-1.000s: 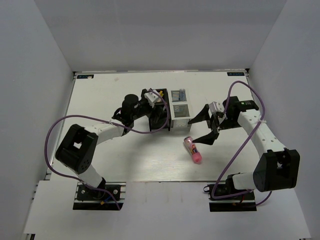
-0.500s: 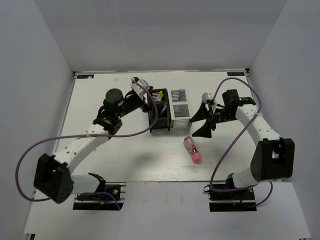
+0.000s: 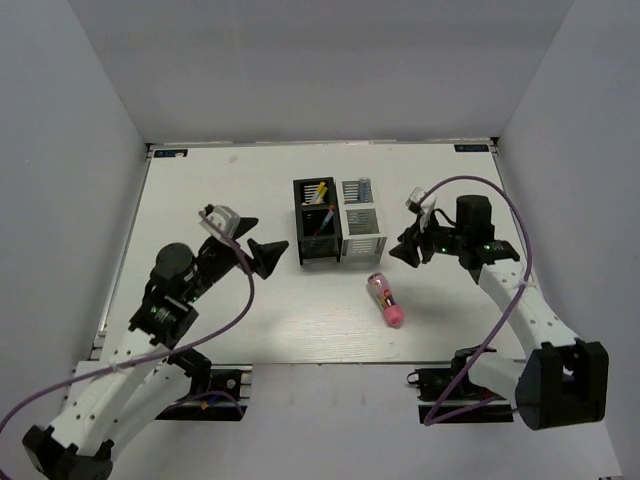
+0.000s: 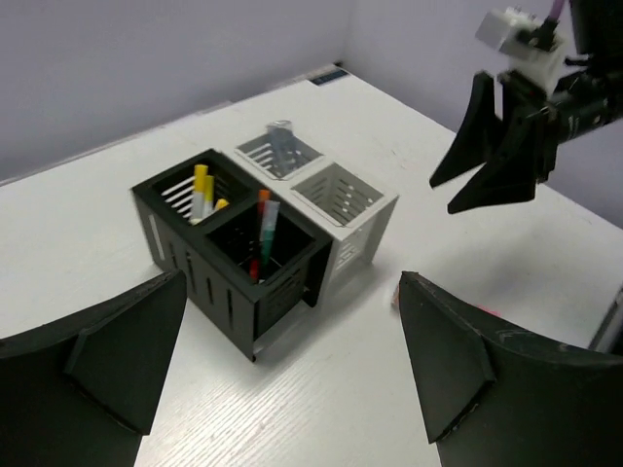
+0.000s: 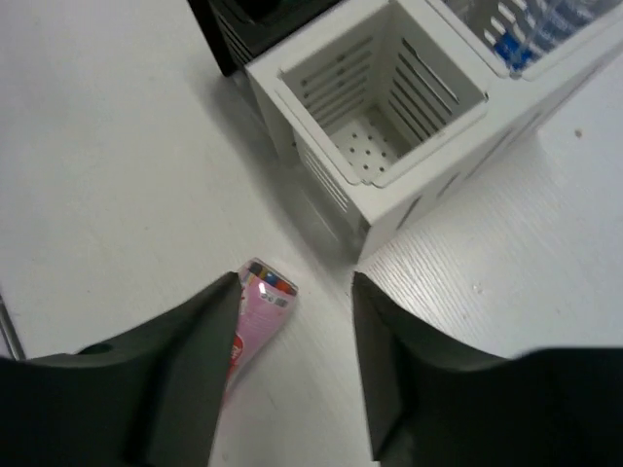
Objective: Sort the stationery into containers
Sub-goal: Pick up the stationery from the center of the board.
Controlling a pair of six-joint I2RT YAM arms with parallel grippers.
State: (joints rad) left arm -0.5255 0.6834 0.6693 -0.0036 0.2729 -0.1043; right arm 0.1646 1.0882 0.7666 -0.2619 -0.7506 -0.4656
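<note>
The containers (image 3: pixel 340 222) are a block of two black and two white slotted bins mid-table. The far black bin holds yellow-tipped white sticks (image 4: pixel 202 188). The near black bin holds a red pen and a dark pen (image 4: pixel 263 232). The far white bin holds the clear blue-capped tube (image 4: pixel 281 144). The near white bin (image 5: pixel 375 112) is empty. The stubby pink tube (image 3: pixel 386 300) lies on the table in front of the white bins, and shows in the right wrist view (image 5: pixel 255 309). My left gripper (image 3: pixel 258 242) is open and empty, left of the bins. My right gripper (image 3: pixel 408 243) is open and empty, right of the bins, above the tube.
White walls enclose the table (image 3: pixel 220 200) on three sides. My right gripper also shows in the left wrist view (image 4: pixel 496 161). Both arms' purple cables loop over the table near its front corners.
My left gripper has pulled back from above the black bins to the near left. My right gripper has drawn back slightly, its opening narrower. The pink tube has not moved.
</note>
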